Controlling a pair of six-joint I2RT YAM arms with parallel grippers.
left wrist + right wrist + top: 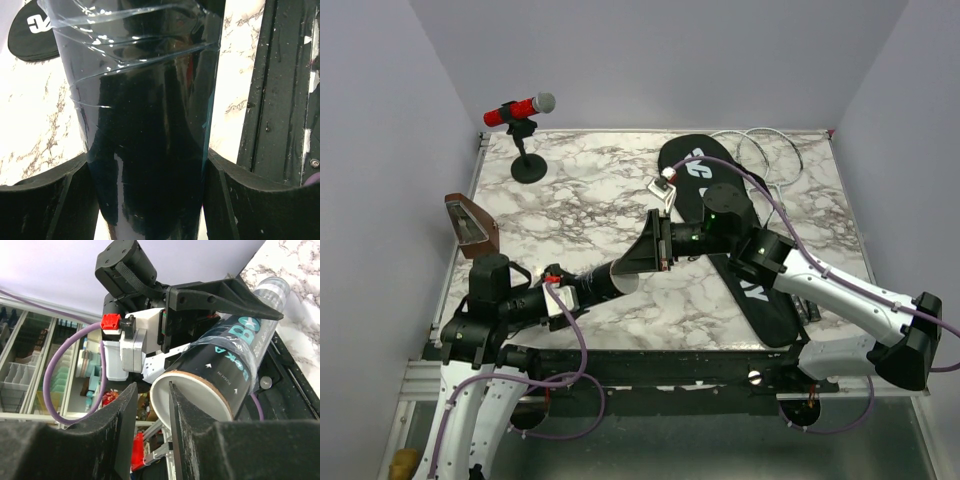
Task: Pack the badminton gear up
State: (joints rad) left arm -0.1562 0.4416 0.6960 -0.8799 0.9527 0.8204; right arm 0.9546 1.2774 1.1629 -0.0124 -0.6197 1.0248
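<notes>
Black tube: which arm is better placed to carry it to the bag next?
Left, probably. The left fingers clasp the tube on both sides, while the right fingers stand apart at its open mouth, apparently gripping nothing. The bag lies toward the right, though.

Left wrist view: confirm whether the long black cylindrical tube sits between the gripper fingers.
Yes, the tube fills the gap between both fingers.
</notes>
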